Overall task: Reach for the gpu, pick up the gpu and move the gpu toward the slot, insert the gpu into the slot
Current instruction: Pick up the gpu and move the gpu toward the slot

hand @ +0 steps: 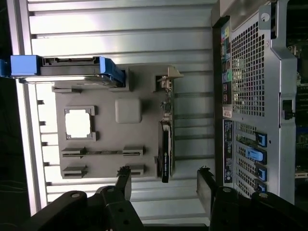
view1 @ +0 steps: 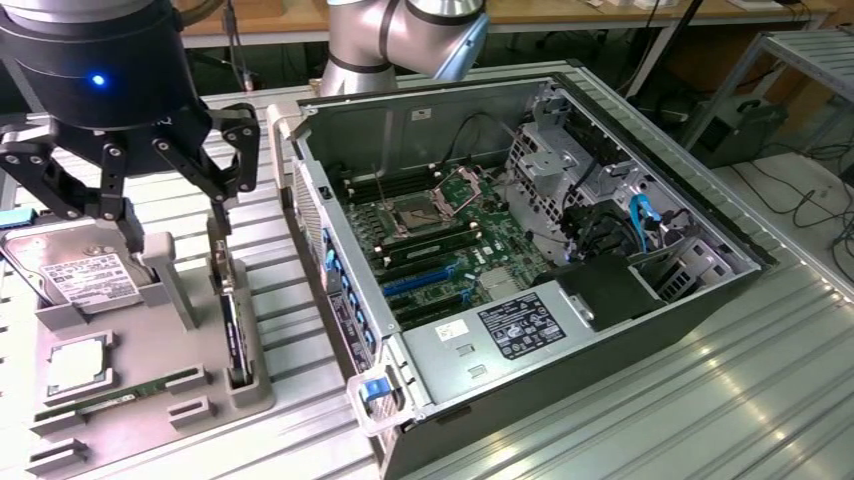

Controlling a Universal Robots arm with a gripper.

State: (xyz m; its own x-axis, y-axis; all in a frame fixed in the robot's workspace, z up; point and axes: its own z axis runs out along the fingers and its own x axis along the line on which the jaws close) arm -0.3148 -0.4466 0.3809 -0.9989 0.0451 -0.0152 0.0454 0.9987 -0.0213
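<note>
The gpu (view1: 235, 325) stands on edge in the right-hand holder of a grey fixture (view1: 147, 345). From this side it is a thin dark card. In the wrist view the gpu (hand: 165, 144) runs edge-on, its silver bracket at the far end. My gripper (view1: 178, 232) hangs open above the fixture, apart from the card. In the wrist view my gripper (hand: 165, 185) has a finger on each side of the card's line. The blue slots (view1: 420, 275) lie on the motherboard inside the open computer case (view1: 667, 330).
The fixture (hand: 108, 137) also holds a hard drive (view1: 74, 275), a square processor (view1: 80, 362) and a memory stick (view1: 120, 395). The case's rear wall (hand: 250, 72) stands close beside the fixture. All rests on a ribbed metal table (view1: 747, 400).
</note>
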